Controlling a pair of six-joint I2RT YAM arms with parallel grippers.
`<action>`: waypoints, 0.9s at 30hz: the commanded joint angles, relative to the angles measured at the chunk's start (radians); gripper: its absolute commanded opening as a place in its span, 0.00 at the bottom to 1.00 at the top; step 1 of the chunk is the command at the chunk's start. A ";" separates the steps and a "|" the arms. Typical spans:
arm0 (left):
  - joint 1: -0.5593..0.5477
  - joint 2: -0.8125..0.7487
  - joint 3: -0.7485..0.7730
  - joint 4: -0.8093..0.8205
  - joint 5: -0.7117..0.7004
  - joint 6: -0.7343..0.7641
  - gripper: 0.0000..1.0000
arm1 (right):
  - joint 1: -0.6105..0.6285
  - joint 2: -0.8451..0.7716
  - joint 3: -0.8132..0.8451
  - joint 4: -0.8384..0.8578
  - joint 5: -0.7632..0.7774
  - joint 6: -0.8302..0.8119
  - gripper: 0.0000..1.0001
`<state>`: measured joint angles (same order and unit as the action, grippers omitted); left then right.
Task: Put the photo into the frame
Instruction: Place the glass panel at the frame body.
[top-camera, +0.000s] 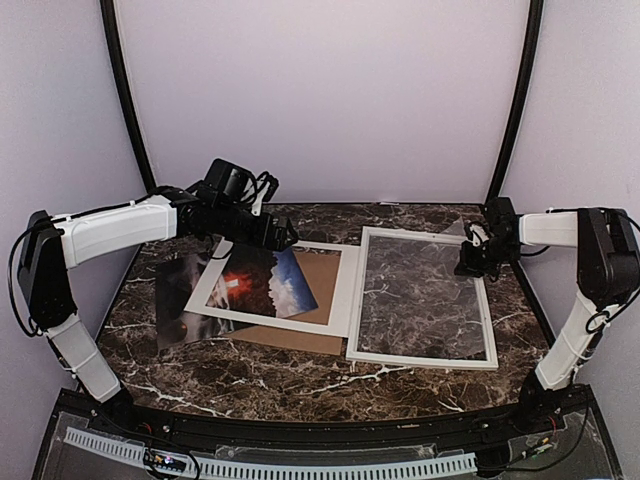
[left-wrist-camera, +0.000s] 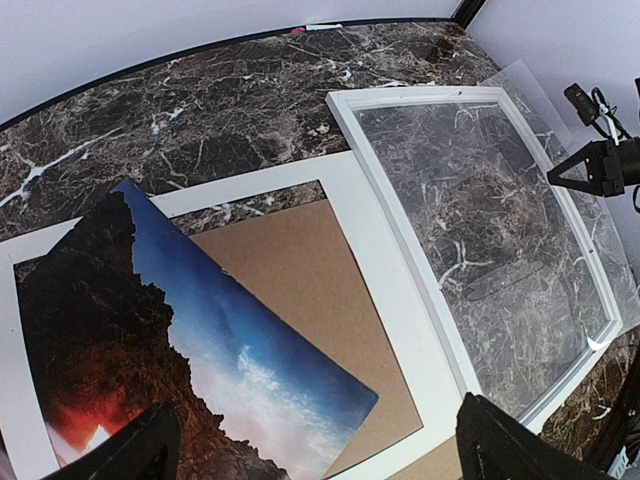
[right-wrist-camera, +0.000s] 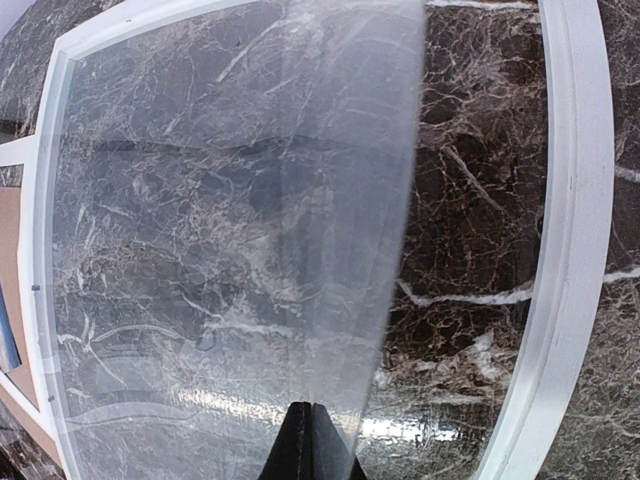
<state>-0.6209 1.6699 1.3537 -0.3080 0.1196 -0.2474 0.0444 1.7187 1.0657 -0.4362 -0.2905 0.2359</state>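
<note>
Two tabletop robots in white and black: the white-shelled left arm (top-camera: 110, 228) and matching right arm (top-camera: 565, 228) pair smooth, rounded white link covers with bulky matte-black joint housings. Thin black cables (top-camera: 265, 183) loop off the joints and bunch above the left wrist. The black left gripper (top-camera: 276, 237) and black right gripper (top-camera: 468, 262) end in dark, wedge-shaped fingers (left-wrist-camera: 135, 450).

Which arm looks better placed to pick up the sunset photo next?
Probably the left. The left fingers, open, hang well above the photo; the right fingers are busy pinching the clear sheet over the frame.
</note>
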 joint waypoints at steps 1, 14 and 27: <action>-0.008 -0.033 -0.008 -0.009 -0.003 0.010 0.99 | -0.011 0.015 0.020 -0.017 0.022 -0.017 0.00; -0.007 -0.036 -0.016 -0.006 -0.004 0.010 0.99 | -0.015 0.032 0.028 -0.017 0.012 -0.024 0.00; -0.009 -0.037 -0.021 -0.005 -0.003 0.007 0.99 | -0.014 0.021 0.034 -0.010 0.005 -0.024 0.00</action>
<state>-0.6224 1.6699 1.3491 -0.3080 0.1188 -0.2474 0.0345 1.7374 1.0714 -0.4435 -0.2913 0.2211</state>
